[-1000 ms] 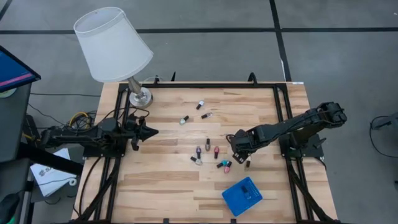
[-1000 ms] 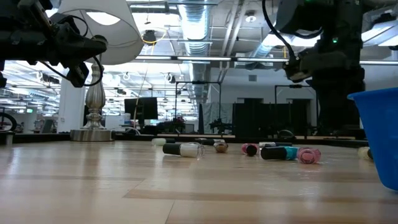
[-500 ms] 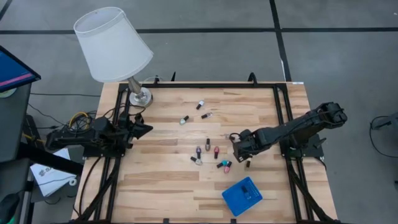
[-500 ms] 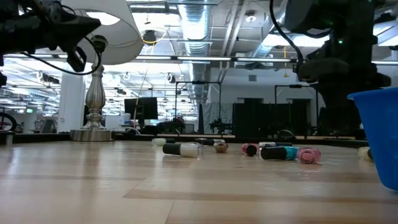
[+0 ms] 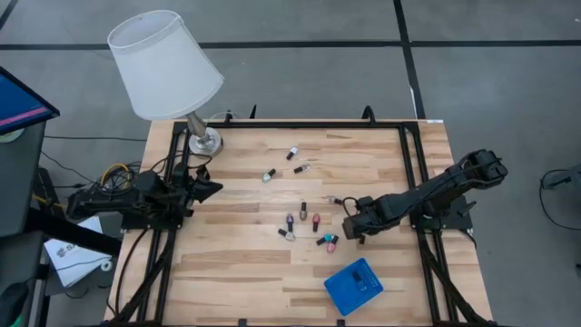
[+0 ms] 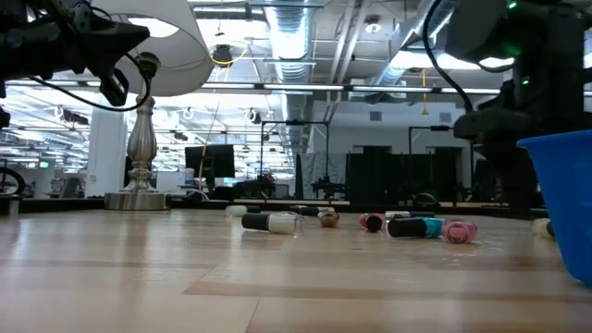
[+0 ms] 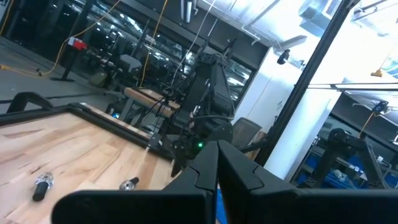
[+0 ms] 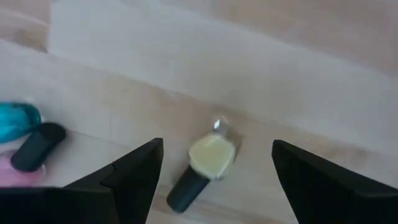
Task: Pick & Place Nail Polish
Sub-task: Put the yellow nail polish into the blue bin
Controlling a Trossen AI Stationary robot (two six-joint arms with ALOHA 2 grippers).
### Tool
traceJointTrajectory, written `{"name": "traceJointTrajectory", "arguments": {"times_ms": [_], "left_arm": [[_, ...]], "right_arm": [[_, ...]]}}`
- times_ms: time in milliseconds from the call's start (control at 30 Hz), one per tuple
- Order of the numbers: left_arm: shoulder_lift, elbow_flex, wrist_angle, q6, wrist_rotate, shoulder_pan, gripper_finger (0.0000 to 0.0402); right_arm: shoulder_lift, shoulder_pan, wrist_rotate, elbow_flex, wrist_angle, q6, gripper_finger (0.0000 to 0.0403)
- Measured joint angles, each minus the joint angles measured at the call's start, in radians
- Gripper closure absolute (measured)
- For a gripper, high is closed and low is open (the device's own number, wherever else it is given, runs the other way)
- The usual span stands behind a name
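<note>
Your right gripper (image 5: 354,229) hangs low over the table (image 5: 245,272) in the high view, jaws spread, right beside the cluster of nail polish bottles (image 5: 309,222) lying near the table's middle. A small dark-capped bottle (image 5: 361,239) lies just at its fingertips, and nothing is held. The left gripper (image 5: 207,188) waits at the table's left edge, closed on nothing, near the lamp (image 5: 168,68). A few more bottles lie apart toward the far edge, and the blue tray (image 5: 354,285) sits near the front right.

In the low view, you see the bottles in a row on the wood, the nearest a white-bodied bottle (image 6: 271,222) with a dark cap. The right arm is only a dark mass at upper right, and the tray wall cuts off what is under it, so you cannot judge the height of the fingers there.

The left wrist view shows its own fingers pressed together and two stray bottles (image 7: 43,185) on the wood; the right arm beyond is too dark to read.

In the right wrist view, a pale yellowish bottle (image 8: 210,155) with a dark cap lies centred between the two open fingers (image 8: 134,174), its cap pointing to the lower left, with a teal bottle (image 8: 17,120) off to one side. Lying flat and round, it could roll or squirt out if you close off-centre or too high; descending too far would jam the fingertips into the wood. Whether they already touch the table cannot be told.
</note>
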Motion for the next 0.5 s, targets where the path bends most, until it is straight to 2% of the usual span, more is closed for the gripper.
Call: {"name": "traceJointTrajectory", "arguments": {"times_ms": [233, 500], "left_arm": [[0.0, 0.0, 0.0, 0.0, 0.0, 0.0, 0.0401], [0.0, 0.0, 0.001, 0.0, 0.0, 0.0, 0.0401]], "right_arm": [[0.005, 0.046, -0.012, -0.002, 0.026, 0.091, 0.0112], [0.124, 0.057, -0.019, 0.013, 0.048, 0.059, 0.0113]]}}
